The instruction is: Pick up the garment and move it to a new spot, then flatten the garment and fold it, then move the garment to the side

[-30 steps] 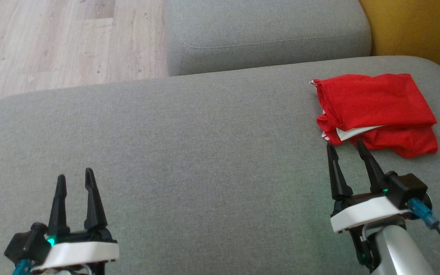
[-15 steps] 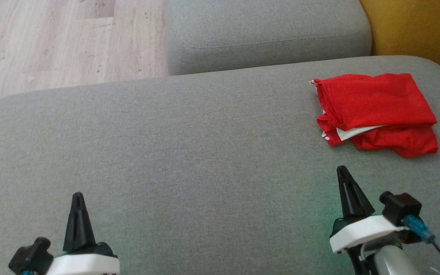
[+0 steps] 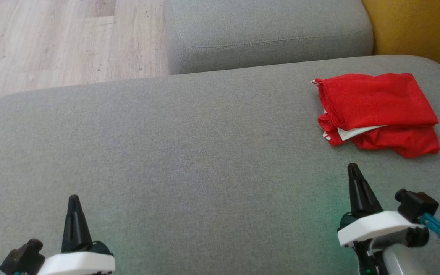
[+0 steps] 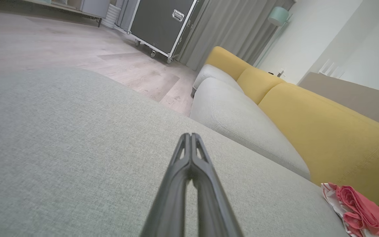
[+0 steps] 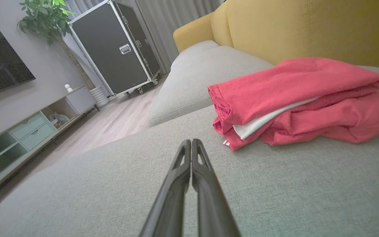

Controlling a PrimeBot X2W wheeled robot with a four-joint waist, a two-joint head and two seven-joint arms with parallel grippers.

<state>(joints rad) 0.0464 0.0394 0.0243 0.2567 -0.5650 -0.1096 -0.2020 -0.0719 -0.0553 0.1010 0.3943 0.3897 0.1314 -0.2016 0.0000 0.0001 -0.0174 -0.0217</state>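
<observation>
The garment (image 3: 376,112) is red with a white inner layer and lies folded on the grey cushion (image 3: 185,152) at the far right. It also shows in the right wrist view (image 5: 294,98) and at the lower right of the left wrist view (image 4: 357,210). My right gripper (image 3: 353,168) is shut and empty, a short way in front of the garment, not touching it; its two fingers meet in the right wrist view (image 5: 191,141). My left gripper (image 3: 74,198) is shut and empty over the near left of the cushion, fingers pressed together in its own view (image 4: 191,135).
A second grey cushion (image 3: 266,34) lies beyond the first, with a yellow backrest (image 3: 414,30) at the right. Wooden floor (image 3: 52,42) is past the cushion's far left edge. A black flight case (image 5: 117,52), a TV unit (image 5: 18,138) and a plant (image 5: 44,16) stand across the room.
Both grippers went from open to shut and drew back toward me. The right gripper pulled away from the garment's near edge. The garment has not moved.
</observation>
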